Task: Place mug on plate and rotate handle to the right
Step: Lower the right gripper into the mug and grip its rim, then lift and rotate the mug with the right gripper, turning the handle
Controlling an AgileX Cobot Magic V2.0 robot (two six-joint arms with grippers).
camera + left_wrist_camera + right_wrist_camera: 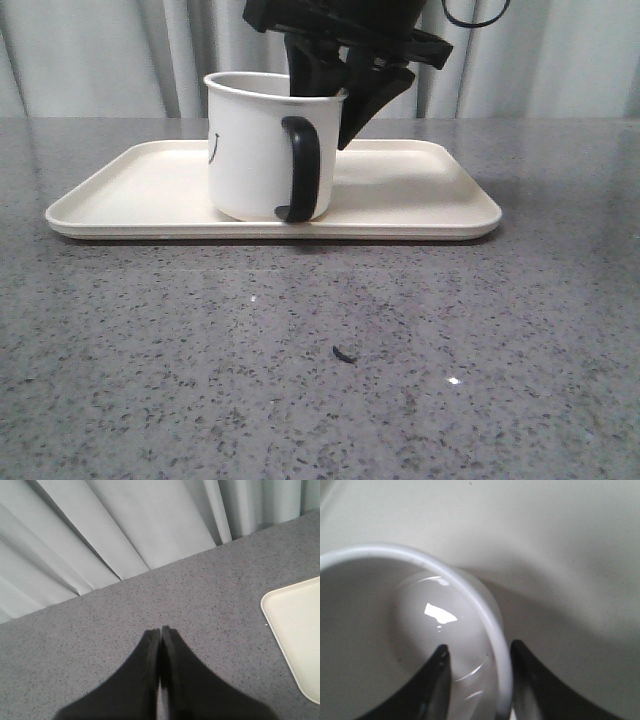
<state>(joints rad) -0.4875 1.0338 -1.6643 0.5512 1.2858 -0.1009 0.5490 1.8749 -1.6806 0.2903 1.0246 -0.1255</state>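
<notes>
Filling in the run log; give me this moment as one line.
mug: on plate | handle: faces camera | right gripper: straddles rim | left gripper: shut, idle

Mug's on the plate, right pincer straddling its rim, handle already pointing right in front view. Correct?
Not quite: in the front view the handle faces the camera, not right. The rest holds: the mug stands on the plate, and the right pincer straddles its rim, one finger inside and one outside.

Rt gripper [479, 652] straddles the white mug [380, 630] rim: one black finger [432, 680] inside the cup, the other outside, w/ the wall between them. Glossy inside w/ a bright glare spot. Cream plate [555, 545] surface lies under and beyond the mug.
</notes>
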